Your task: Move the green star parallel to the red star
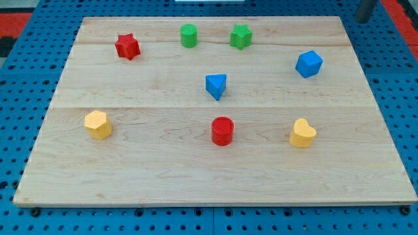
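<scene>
The green star lies near the top edge of the wooden board, right of centre. The red star lies near the top left, slightly lower in the view than the green star. A green cylinder stands between them. My tip shows at the view's top right, just beyond the board's top right corner. It is far to the right of the green star and touches no block.
A blue cube sits at the right, a blue triangular block near the centre. A yellow hexagonal block, a red cylinder and a yellow heart lie across the lower half. Blue pegboard surrounds the board.
</scene>
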